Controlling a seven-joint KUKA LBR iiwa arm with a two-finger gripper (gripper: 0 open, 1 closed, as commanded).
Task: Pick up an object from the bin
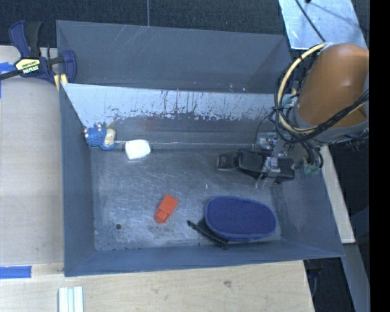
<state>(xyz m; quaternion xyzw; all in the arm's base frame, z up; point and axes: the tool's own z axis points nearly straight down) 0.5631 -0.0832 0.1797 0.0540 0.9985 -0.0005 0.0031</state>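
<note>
My gripper (250, 163) hangs low over the right side of the bin, near the back wall. Just in front of it lies a dark blue oval pad (240, 218) with a black handle sticking out to its left, close to the front wall. An orange block (166, 208) rests on the bin floor further left, well apart from the gripper. Nothing shows in the gripper's grasp.
A white block (137, 149) and a small blue and yellow toy (101, 137) lie along the back wall at the left. The arm with its orange cover and cables comes in over the bin's right rim.
</note>
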